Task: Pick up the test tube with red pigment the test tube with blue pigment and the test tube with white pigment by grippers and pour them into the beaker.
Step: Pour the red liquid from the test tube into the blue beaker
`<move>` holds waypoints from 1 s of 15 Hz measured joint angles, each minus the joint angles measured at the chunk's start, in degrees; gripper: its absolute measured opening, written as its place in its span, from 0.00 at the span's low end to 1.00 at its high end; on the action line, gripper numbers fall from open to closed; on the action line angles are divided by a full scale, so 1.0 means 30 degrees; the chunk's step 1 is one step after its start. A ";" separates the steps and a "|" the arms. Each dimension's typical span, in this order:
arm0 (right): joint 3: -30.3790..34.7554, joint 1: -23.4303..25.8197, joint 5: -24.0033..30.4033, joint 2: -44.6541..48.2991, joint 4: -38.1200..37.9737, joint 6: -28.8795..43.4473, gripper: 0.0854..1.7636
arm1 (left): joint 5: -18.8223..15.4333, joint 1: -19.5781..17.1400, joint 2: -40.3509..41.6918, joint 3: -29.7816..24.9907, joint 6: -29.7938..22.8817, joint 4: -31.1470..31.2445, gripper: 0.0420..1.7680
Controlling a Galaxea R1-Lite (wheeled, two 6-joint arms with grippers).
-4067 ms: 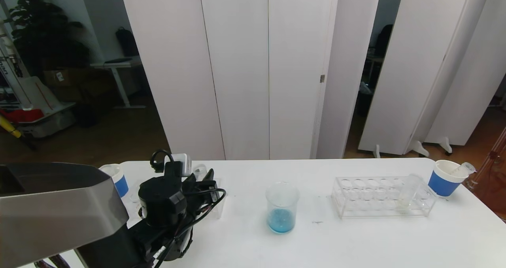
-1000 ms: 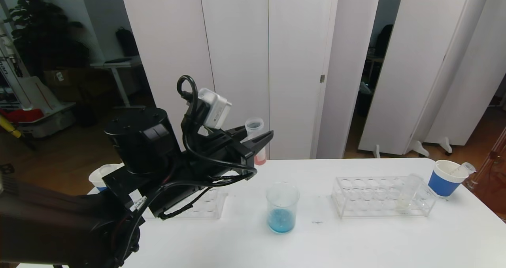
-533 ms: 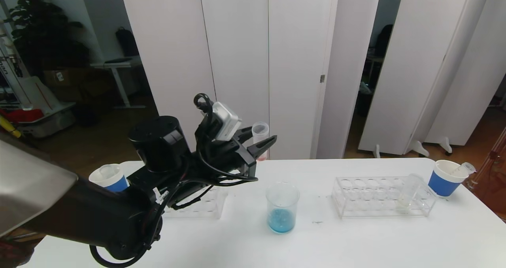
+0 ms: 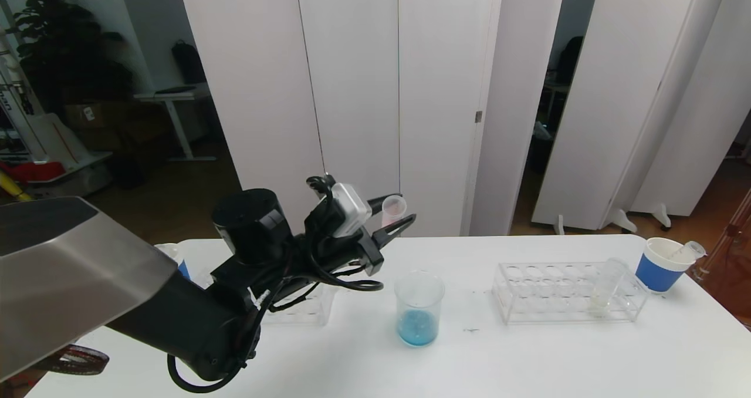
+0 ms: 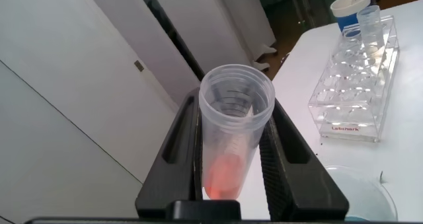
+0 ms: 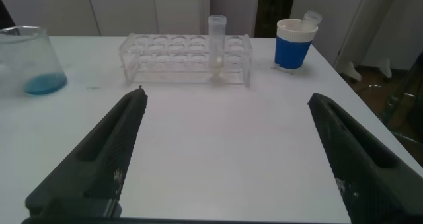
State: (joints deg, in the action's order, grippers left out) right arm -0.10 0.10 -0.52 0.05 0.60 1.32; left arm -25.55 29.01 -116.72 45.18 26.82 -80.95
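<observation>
Done: blue pigment lies in the beaker at bench centre | In hand: left tool pinches the red-pigment tube, raised at the beaker's 11 o'clock | Left: white-pigment tube in the rack at 3 o'clock | Right tool spread, empty.

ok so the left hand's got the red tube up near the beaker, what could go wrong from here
1. The left hand holds the test tube with red pigment behind and left of the beaker, not over it; tipping now would likely spill on the table.
2. The grip is on the tube's smooth clear wall, so it might slip while tilting.
3. Coming down, the hand could knock the beaker.
</observation>
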 joint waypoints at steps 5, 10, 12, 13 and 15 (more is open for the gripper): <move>0.0000 0.0000 0.0000 0.0000 0.0000 0.0000 0.99 | -0.1678 0.0004 -0.0902 0.0146 0.3076 -0.0341 0.31; 0.0000 0.0000 0.0000 0.0000 -0.0008 0.0000 0.99 | -0.2682 -0.0016 -0.1938 0.0492 0.7209 -0.0845 0.31; 0.0000 0.0004 0.0000 0.0000 -0.0008 0.0000 0.99 | -0.2808 -0.0053 -0.2178 0.0634 0.7497 -0.0845 0.31; 0.0000 0.0004 0.0000 0.0000 -0.0008 0.0008 0.99 | -0.2849 -0.0089 -0.2235 0.0679 0.7847 -0.0845 0.31; 0.0000 0.0000 0.0000 0.0000 0.0000 0.0000 0.99 | -0.3271 -0.0244 -0.2328 0.0715 0.8314 -0.0866 0.31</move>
State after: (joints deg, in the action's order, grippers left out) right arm -0.10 0.10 -0.52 0.05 0.60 1.32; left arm -35.36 28.28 -123.71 47.32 51.76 -83.54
